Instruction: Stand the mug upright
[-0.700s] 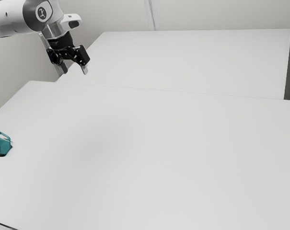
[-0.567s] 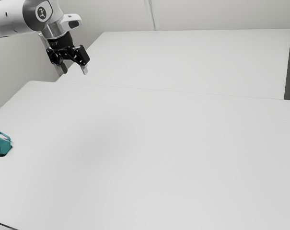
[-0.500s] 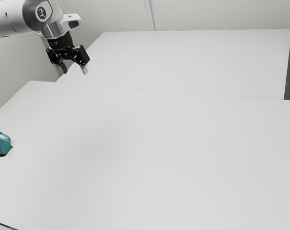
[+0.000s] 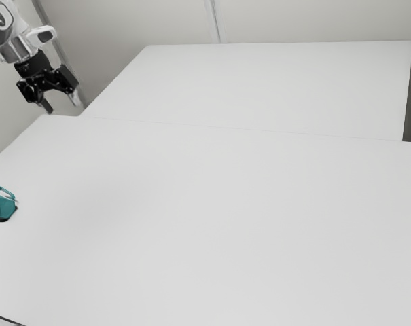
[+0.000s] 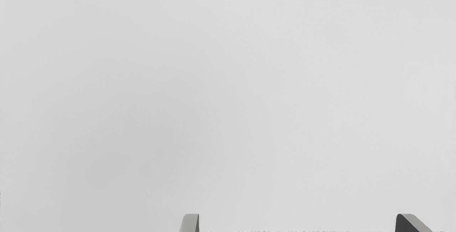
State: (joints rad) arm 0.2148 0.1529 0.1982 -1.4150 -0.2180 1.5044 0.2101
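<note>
White and smooth, the table takes up most of the exterior view, with its straight far edge running across behind and its slanting side edge dropping toward the exterior view's left. From the mug, its surface stretches level all the way to the exterior view's right, giving wide room for moving. Beyond the far edge stands a pale, flat, four-sided panel, and behind that the plain grey wall with a narrow vertical strip.

At the exterior view's upper left, the white and grey arm slopes down to the black gripper, which hangs well apart from the mug. Its fingers are released and spread wide, nothing between them — grey, with rounded ends, over an even, softly shaded pale surface in the wrist view.

Teal and faceted, the mug sits on the table at the exterior view's left edge, partly cut off there. It looks tipped on its side, the angular loop of its handle uppermost — a dark shadow lies beneath it. Thinnest is the dark line at the lower left corner.
</note>
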